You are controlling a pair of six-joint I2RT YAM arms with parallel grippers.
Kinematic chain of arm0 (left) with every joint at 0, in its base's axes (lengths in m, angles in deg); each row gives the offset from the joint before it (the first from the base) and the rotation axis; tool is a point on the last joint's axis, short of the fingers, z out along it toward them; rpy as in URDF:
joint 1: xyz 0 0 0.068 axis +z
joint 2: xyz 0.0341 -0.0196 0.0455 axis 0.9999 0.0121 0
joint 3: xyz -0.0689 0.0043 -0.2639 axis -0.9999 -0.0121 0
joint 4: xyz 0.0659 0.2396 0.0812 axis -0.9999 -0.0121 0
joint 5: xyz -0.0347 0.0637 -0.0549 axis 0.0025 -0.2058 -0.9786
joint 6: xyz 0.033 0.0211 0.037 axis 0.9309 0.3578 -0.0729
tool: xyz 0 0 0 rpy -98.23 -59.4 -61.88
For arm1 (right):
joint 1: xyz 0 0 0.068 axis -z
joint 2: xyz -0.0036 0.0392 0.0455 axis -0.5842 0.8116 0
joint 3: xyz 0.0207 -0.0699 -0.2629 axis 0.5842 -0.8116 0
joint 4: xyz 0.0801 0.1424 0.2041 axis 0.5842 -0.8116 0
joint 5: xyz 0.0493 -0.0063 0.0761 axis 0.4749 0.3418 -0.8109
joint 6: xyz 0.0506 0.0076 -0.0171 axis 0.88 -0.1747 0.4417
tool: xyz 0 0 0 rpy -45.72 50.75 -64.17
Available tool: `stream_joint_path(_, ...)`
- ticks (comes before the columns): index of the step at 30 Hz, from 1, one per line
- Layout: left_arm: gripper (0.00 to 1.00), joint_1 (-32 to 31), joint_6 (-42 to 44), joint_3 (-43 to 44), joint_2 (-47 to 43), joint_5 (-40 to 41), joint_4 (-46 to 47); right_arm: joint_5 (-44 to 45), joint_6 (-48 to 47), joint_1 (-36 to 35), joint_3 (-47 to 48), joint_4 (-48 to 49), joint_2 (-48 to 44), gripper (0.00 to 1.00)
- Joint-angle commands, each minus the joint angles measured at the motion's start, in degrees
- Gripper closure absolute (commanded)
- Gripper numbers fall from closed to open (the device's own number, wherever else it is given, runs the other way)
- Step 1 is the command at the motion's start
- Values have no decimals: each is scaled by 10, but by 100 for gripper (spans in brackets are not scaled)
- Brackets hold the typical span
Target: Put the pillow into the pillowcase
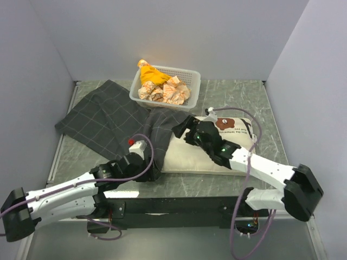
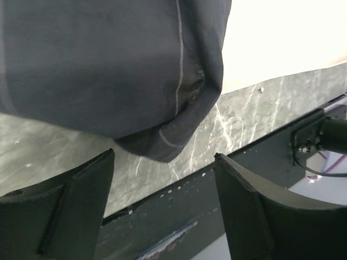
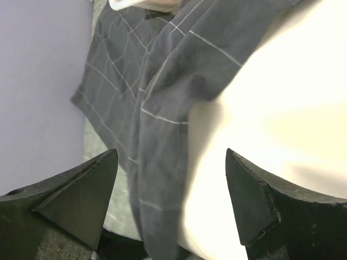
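1 pillow [image 1: 198, 156] lies flat on the surface [image 1: 238, 95], right of centre. 1 pillowcase [image 1: 103, 122] overlaps its left end (remainder spread leftward). 1 basket [image 1: 136, 95] stands behind. 2 pincers: left pincer [image 2: 164, 157] wide, empty; right pincer [image 3: 171, 154] wide, empty, over the pillow.

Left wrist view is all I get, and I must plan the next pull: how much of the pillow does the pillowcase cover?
Observer: Only the left end of the pillow. The pillowcase overlaps it there, and the bear face is bare.
Operator: Where is the right gripper?
Observer: The right gripper is open, over the pillowcase edge that lies on the pillow.
Operator: Anything beyond that?
Observer: A white basket of crumpled wrappers stands at the pillowcase's far edge.
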Motion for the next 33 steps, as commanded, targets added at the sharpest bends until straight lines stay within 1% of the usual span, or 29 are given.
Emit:
stream_joint_path(1,26,-34,-29,-15,33,73,82,36,-99,-10,-27,-42,-76,13)
stream_joint_path(2,28,-34,-32,-16,45,77,91,43,-129,-16,-37,-50,-83,14)
stream_joint_path(5,45,-36,-36,-10,71,97,99,53,-191,-54,-50,-73,-95,14)
stream_joint_path(6,60,-38,-36,-3,78,100,98,81,-201,-80,-49,-94,-88,14)
stream_joint_path(8,75,-38,-38,8,84,101,94,118,-225,-112,-52,-107,-71,13)
stream_joint_path(9,86,-38,-39,9,83,101,93,122,-234,-130,-53,-109,-64,12)
stream_joint_path(13,98,-38,-50,13,63,98,91,91,-273,-152,-46,-104,-11,7)
stream_joint_path(15,99,-38,-51,14,57,97,90,78,-294,-158,-35,-111,27,4)
stream_joint_path(19,99,-38,-54,11,43,91,104,64,-316,-169,4,-120,92,4)
stream_joint_path(21,99,-39,-51,20,42,82,105,61,-316,-169,16,-132,129,18)
stream_joint_path(22,99,-38,-44,25,42,73,107,59,-314,-169,35,-139,140,41)
stream_joint_path(24,99,-38,-32,44,46,45,104,52,-308,-167,71,-166,156,71)
stream_joint_path(25,99,-38,-21,55,54,35,100,47,-298,-166,84,-176,154,93)
stream_joint_path(26,99,-38,-14,72,57,21,96,39,-294,-158,99,-188,142,100)
stream_joint_path(27,99,-38,-6,82,65,1,91,28,-289,-151,123,-204,131,100)
stream_joint_path(29,99,-40,14,108,74,-18,64,12,-265,-129,143,-218,93,100)
stream_joint_path(30,99,-41,23,115,80,-37,54,-26,-260,-91,152,-216,82,100)
stream_joint_path(31,99,-43,27,121,81,-46,45,-50,-247,-72,154,-210,63,100)
stream_joint_path(33,99,-51,34,123,79,-63,46,-75,-243,-42,170,-205,54,100)
